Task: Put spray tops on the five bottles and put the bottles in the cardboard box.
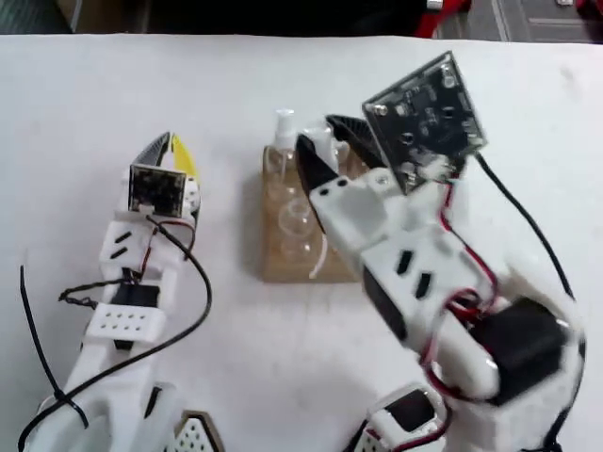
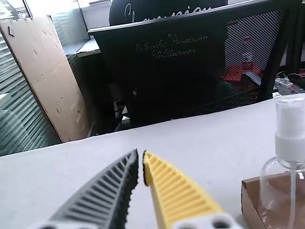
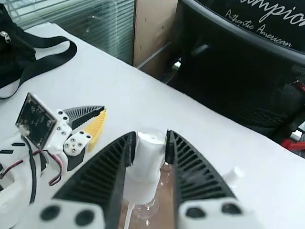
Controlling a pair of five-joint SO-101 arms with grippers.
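Clenching black right claw (image 3: 150, 135) on white spray top (image 3: 143, 164) of clear plastic bottle (image 3: 147, 207), over brown cardboard box (image 1: 275, 268). Resting grey-and-yellow left claw (image 2: 141, 160) pinched together, empty, beside box.

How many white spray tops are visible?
2: one spray top in the right gripper over the cardboard box, one on the bottle at its far-left corner. Others may be hidden.

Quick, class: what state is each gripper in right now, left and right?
The left gripper: shut, holding nothing.
The right gripper: shut on a spray top.
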